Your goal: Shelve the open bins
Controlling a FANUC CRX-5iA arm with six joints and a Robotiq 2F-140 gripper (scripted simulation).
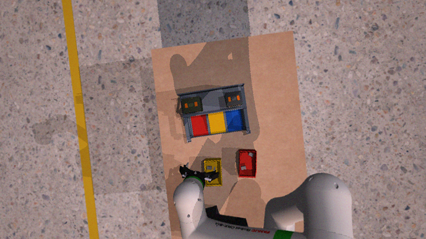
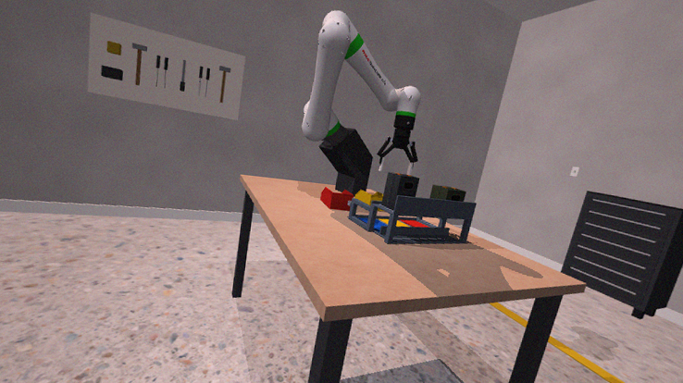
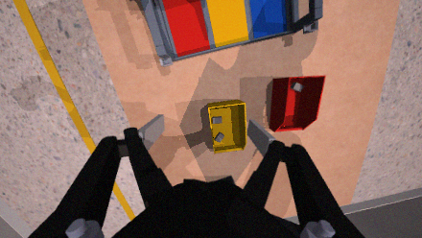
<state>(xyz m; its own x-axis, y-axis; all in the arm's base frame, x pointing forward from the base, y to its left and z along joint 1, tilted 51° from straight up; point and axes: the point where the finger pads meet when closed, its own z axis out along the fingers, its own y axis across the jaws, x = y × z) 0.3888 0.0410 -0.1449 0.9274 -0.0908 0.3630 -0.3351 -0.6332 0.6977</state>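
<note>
two grey parts in yellow bin (image 3: pixel 227 126), wrist view only

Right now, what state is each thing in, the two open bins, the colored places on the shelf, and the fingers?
Yellow open bin: level on the table, two grey parts inside.
Red open bin: on the table, grey part inside.
Red mark, yellow mark, blue mark on the grey shelf: all unfilled.
Gripper: fingers wide open, holding nothing, above the yellow bin.
</note>
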